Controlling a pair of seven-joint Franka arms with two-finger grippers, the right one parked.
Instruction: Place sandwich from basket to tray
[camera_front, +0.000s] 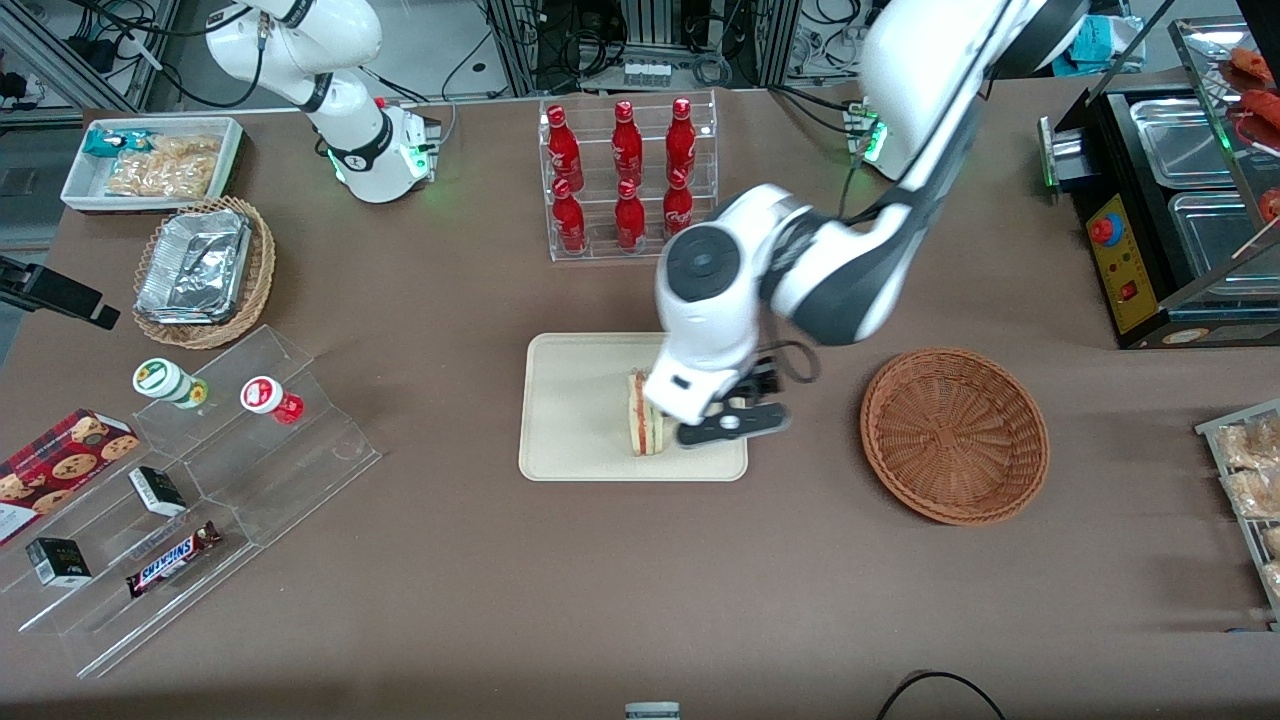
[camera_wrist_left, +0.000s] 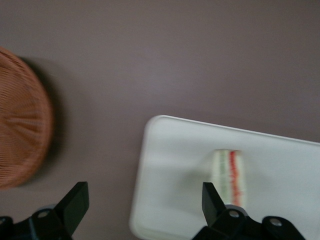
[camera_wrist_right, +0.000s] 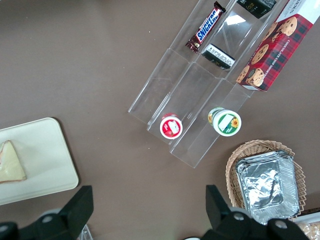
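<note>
The gripper (camera_front: 735, 415) hangs high over the tray (camera_front: 570, 400), fingers spread, sandwich (camera_front: 643, 415) just beside it. Bare counter (camera_front: 810, 440) separates tray and basket (camera_front: 953, 435). A bottle rack (camera_front: 628, 180) stands farther from the front camera.

Front view: the wrist covers part of the sandwich (camera_front: 643, 425) on the tray (camera_front: 570, 420). Wrist view is motion-blurred; the basket (camera_wrist_left: 20, 135) and tray are cut by the frame edge. The gripper (camera_wrist_left: 145, 212) above the tray shows only finger ends, spread wide.
</note>
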